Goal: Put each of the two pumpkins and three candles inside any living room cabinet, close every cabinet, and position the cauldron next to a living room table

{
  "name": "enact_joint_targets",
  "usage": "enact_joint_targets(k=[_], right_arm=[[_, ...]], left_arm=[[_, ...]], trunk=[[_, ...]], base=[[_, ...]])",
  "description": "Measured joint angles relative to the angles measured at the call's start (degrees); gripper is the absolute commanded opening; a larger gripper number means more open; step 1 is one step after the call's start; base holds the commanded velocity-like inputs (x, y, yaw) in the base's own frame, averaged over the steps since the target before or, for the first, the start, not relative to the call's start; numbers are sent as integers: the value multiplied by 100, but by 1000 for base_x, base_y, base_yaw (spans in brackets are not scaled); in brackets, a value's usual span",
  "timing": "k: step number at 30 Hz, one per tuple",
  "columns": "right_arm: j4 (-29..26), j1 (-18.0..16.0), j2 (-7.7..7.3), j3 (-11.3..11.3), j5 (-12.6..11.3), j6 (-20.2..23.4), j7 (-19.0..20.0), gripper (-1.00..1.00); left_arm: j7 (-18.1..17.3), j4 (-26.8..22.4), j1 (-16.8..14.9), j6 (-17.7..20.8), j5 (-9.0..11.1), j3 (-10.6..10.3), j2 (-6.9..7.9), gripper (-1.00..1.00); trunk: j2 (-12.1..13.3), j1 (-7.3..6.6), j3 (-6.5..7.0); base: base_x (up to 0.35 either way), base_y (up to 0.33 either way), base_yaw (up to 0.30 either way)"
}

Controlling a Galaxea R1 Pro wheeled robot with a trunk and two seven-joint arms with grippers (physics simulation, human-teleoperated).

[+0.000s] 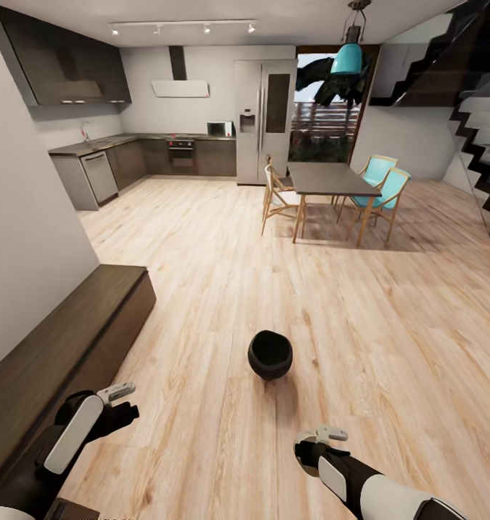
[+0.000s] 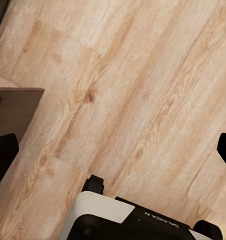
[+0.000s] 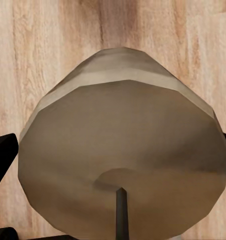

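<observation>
While you hold both arms low and bent in front of the trunk, one candle (image 3: 123,150) sits between the fingers of your right gripper (image 1: 327,435). The dark fingertips (image 3: 3,162) press at either side of it, so the gripper is clamped on the candle, with its pale top and dark wick facing the wrist camera and floor (image 1: 389,347) planks behind it. Your left gripper (image 1: 119,393) hangs with its fingers spread wide and nothing between them, over bare floor just beside the near end of the cabinet (image 1: 64,339). That forearm angles forward and away from the cabinet; the right forearm points forward and slightly inward.

Ahead of you, one black cauldron (image 1: 270,354) stands on the open floor, well apart from the cabinet, which runs along the wall on your left with one drawer standing open at its near part. Farther off stands one dining table (image 1: 331,178) with four chairs, two wooden (image 1: 277,195) and two teal (image 1: 385,189), and beyond it the kitchen units (image 1: 122,162) and one fridge (image 1: 265,119).
</observation>
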Motion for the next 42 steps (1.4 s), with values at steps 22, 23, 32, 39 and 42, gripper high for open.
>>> enact_joint_targets(k=[22, 23, 32, 39, 42], right_arm=[[2, 0, 1, -1, -1, 0, -19, -100], [1, 0, 1, -1, -2, 0, -19, -100], [1, 0, 3, -1, -2, 0, -18, -100], [5, 0, 1, -1, -2, -1, -18, -100], [4, 0, 1, -1, -2, -1, -17, -100]], left_arm=[[5, -8, -1, 0, 0, -98, 0, 100], [5, -8, -1, 0, 0, -99, 0, 100], [24, -9, -1, 0, -8, -154, 0, 100], [32, -10, -1, -4, -8, -194, 0, 100], [32, -14, -1, -6, -5, -198, 0, 100]], trunk=[[0, 0, 0], [0, 0, 0], [0, -1, 0], [0, 0, 0], [0, 0, 0]], base=[[-42, -2, 282], [0, 0, 291], [37, -10, 291], [51, -32, 291], [4, -2, 291]])
